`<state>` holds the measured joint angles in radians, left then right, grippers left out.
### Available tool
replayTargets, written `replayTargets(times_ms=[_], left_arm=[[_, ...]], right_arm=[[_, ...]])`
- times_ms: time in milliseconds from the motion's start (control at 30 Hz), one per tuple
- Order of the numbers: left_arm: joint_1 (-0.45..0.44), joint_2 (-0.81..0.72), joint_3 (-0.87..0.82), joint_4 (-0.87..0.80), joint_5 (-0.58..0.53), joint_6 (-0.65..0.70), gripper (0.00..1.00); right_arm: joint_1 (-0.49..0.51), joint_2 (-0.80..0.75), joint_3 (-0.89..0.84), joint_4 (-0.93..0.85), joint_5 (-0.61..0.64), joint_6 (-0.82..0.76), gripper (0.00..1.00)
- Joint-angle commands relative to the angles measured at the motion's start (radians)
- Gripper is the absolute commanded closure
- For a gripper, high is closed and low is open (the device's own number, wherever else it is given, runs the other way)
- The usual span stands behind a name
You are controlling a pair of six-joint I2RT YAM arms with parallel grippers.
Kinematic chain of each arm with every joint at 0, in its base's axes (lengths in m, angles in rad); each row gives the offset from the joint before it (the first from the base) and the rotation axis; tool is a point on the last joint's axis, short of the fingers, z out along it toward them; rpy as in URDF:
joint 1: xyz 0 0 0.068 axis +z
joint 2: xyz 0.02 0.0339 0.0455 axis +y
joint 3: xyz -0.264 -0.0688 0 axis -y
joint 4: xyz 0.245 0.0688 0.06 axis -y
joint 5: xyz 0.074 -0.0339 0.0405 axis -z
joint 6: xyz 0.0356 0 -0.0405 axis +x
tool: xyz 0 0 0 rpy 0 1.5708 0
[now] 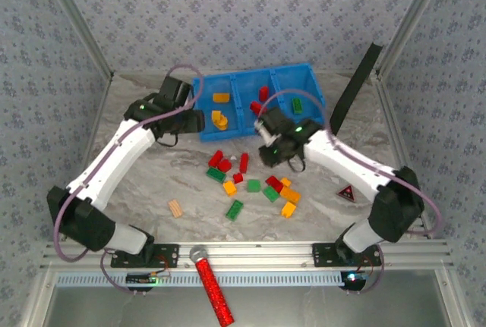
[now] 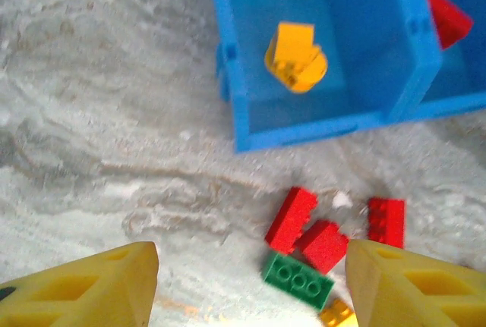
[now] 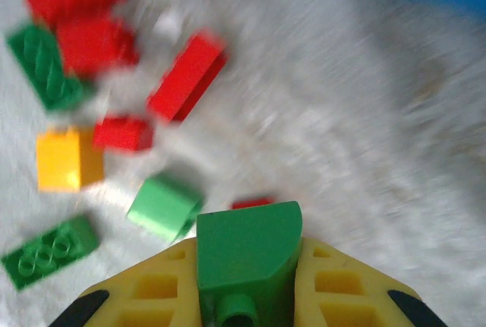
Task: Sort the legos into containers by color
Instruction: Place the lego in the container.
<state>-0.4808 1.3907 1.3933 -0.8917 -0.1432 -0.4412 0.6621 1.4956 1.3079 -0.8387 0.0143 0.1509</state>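
The blue three-compartment tray (image 1: 228, 131) stands at the back, with yellow-orange bricks (image 2: 296, 58) in its left bay, red ones in the middle and a green one (image 1: 297, 104) on the right. Loose red, green and yellow-orange legos (image 1: 253, 185) lie scattered in front of it. My right gripper (image 3: 247, 281) is shut on a green brick with a rounded corner (image 3: 247, 251), lifted above the pile. My left gripper (image 2: 250, 289) is open and holds nothing, just off the tray's front left corner (image 2: 304, 131), over two red bricks (image 2: 307, 228) and a green one (image 2: 298, 279).
A tan ridged block (image 1: 175, 207) lies alone at the front left. A red glittery stick (image 1: 213, 285) rests across the front rail. A black strap (image 1: 353, 88) leans at the back right, and a small red and black triangle (image 1: 345, 192) lies by the right arm.
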Motion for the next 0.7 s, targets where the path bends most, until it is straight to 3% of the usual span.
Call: replayTargets(times_ms=[0,200,367,500,667], left_arm=[[-0.011,-0.085,-0.058,-0.015,0.023,0.016,0.34],[-0.079,-0.143,-0.159,-0.026,0.042,-0.033,0.34],[-0.148,-0.117,-0.223,-0.063,0.041,-0.218,0.34],[-0.220,-0.089,-0.300,0.006,0.081,-0.346,0.34],[-0.285,-0.013,-0.292,0.042,0.094,-0.429,0.34]], right_arm=[[-0.120,0.003,0.050,-0.009,0.003,-0.100,0.78],[-0.322,0.131,0.192,0.095,0.016,-0.151,0.78],[-0.392,0.294,0.359,0.097,0.045,-0.184,0.77],[-0.436,0.427,0.471,0.110,0.014,-0.192,0.77],[-0.452,0.588,0.614,0.090,-0.013,-0.210,0.77]])
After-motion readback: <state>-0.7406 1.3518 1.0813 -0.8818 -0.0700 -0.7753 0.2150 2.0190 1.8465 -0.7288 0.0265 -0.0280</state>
